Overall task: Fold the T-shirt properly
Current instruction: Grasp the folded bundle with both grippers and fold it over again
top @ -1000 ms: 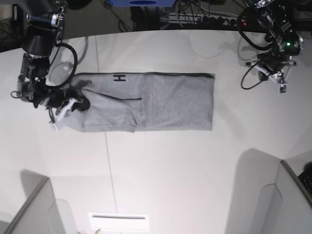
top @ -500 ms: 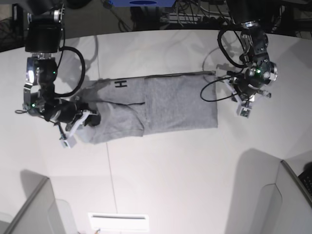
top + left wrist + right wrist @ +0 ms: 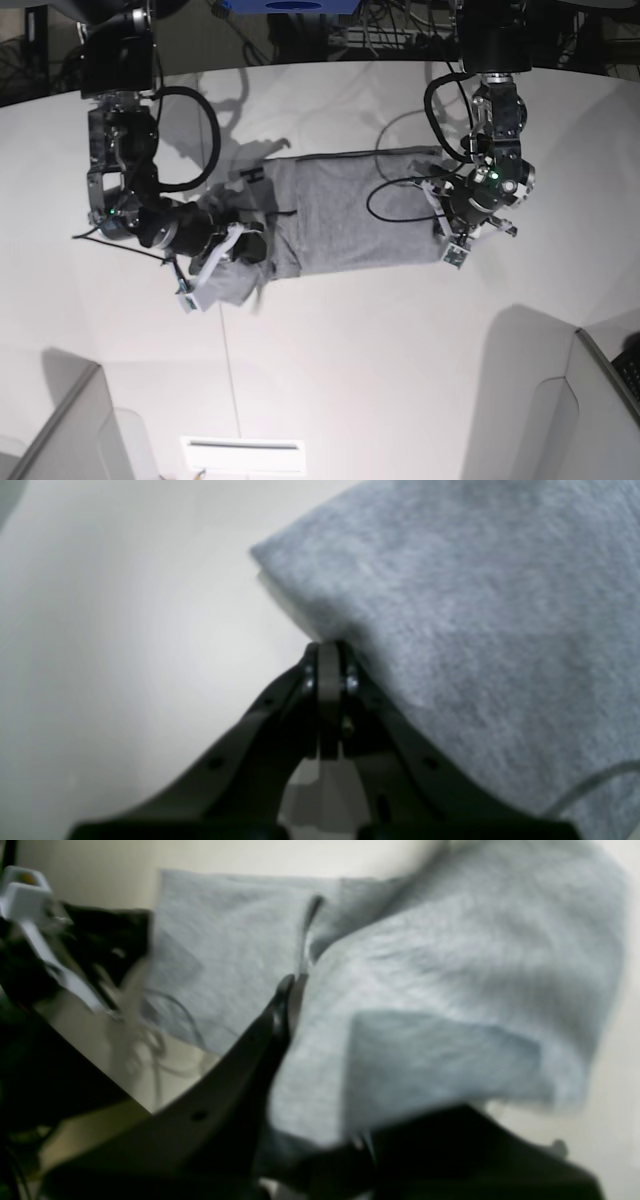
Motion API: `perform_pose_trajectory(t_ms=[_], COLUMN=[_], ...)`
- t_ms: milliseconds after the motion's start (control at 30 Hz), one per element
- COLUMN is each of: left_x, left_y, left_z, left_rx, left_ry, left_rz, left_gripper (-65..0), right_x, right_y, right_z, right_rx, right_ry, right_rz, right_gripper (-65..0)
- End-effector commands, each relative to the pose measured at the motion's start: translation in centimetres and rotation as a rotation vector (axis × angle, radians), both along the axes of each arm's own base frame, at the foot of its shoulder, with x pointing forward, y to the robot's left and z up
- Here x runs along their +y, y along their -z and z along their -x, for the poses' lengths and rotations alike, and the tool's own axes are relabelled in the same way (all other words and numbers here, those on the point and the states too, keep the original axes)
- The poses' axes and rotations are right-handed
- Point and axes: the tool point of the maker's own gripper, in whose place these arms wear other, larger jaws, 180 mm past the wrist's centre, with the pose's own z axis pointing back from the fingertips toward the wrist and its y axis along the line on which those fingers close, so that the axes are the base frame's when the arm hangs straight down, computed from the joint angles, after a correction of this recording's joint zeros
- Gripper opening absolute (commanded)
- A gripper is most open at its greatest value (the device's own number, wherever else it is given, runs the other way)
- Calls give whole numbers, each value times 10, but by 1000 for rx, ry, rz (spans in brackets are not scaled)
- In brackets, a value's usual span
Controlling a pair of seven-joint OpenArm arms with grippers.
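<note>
In the left wrist view the left gripper (image 3: 328, 652) has its black fingers (image 3: 320, 690) pressed together with no cloth between them, their tips just at the edge of the heather-grey T-shirt (image 3: 475, 610), whose corner lies on the pale worktop (image 3: 100, 630). In the right wrist view, which is blurred, the right gripper (image 3: 320, 1060) has grey cloth of the T-shirt (image 3: 450, 990) bunched between its fingers (image 3: 272, 1025), so it is grasping the shirt; part of the cloth is lifted and folded over the rest. In the base view the T-shirt (image 3: 345, 215) lies as a long folded band across the middle of the worktop (image 3: 350, 380), a black letter showing near its upper edge; the right gripper (image 3: 240, 248) holds the band's end on that view's left, raised and crumpled, while the left gripper (image 3: 447, 225) sits at the opposite end, at the shirt's edge.
</note>
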Motion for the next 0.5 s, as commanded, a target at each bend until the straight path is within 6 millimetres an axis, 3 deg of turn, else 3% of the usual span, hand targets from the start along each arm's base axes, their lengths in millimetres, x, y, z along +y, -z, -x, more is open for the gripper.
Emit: perform_pose_trajectory(t_ms=[0, 467], left_x=[-7, -5], left_y=[14, 16], left_z=[17, 21], left_rx=[83, 93], left_ry=[37, 40], left_rz=[-15, -22], left_gripper=[-650, -650], right_x=[3, 95], right_y=[-16, -36], right_z=[-9, 6], right_rx=[-52, -97], right_ry=[2, -134], right_rz=[-22, -110], right_gripper=[-650, -650])
